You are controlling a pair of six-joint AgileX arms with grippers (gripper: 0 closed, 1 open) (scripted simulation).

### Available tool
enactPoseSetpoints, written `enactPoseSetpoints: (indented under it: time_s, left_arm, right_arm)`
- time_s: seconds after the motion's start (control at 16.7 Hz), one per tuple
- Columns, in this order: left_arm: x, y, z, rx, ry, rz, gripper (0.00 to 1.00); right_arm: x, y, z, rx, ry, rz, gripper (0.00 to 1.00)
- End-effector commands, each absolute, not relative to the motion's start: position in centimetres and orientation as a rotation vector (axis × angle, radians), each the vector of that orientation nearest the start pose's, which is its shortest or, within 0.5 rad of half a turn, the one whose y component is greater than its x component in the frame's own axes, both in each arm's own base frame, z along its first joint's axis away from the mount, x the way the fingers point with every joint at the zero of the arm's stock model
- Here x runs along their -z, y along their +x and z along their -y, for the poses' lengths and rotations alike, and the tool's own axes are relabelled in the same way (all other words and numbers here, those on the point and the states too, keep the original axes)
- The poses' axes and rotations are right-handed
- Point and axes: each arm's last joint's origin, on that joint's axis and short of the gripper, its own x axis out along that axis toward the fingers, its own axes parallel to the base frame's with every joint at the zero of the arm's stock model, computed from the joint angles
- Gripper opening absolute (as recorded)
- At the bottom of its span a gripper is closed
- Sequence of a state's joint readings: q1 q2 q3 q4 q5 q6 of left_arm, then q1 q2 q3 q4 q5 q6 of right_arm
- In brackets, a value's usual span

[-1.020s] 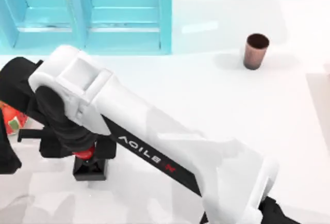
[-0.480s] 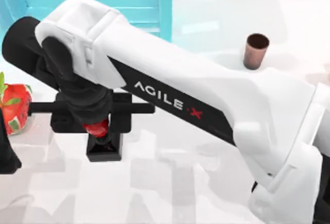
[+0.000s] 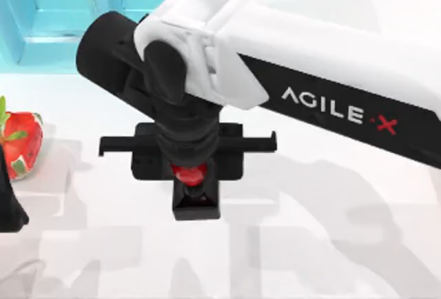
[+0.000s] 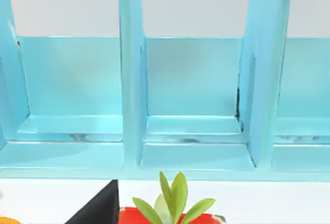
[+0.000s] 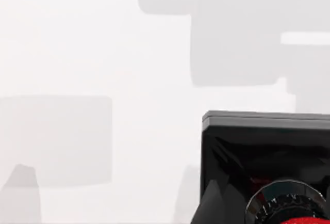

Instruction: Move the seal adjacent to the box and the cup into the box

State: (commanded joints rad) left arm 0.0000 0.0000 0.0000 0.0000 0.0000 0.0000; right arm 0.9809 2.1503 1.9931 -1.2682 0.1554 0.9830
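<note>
A rendered test scene, not a lived-in room: a plain, glossy white counter under flat grey shadows, a glossy turquoise partitioned box against a blank wall, and a white AgileX-lettered arm.

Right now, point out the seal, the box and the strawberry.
seal [image 3: 189, 173]: top view, on its red knob beneath the right gripper.
box [image 4: 131, 79]: left wrist view, on an upright blue divider wall.
strawberry [image 3: 21, 144]: top view, on its red body at the table's left edge.
</note>
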Motion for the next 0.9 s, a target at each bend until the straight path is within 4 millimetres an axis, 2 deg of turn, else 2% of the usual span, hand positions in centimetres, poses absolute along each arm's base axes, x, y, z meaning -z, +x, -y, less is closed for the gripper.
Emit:
enactPoseSetpoints:
  time_s: [0.18,0.6,0.72,0.9]
  left_arm:
    - [-16.0,10.6,0.1,0.000,0.000,0.000,1.00]
    - [-16.0,10.6,0.1,0.000,0.000,0.000,1.00]
    - [-16.0,10.6,0.1,0.000,0.000,0.000,1.00]
    - [-16.0,10.6,0.1,0.000,0.000,0.000,1.00]
  right_arm:
    - [-25.2,23.8,-35.2,-0.041,0.050,-1.348,0.00]
    - [-25.2,23.8,-34.9,-0.043,0.045,-1.350,0.00]
    - [-26.0,24.4,-33.1,-0.043,0.049,-1.353,0.00]
    - [-28.0,25.1,-28.0,-0.046,0.066,-1.352,0.00]
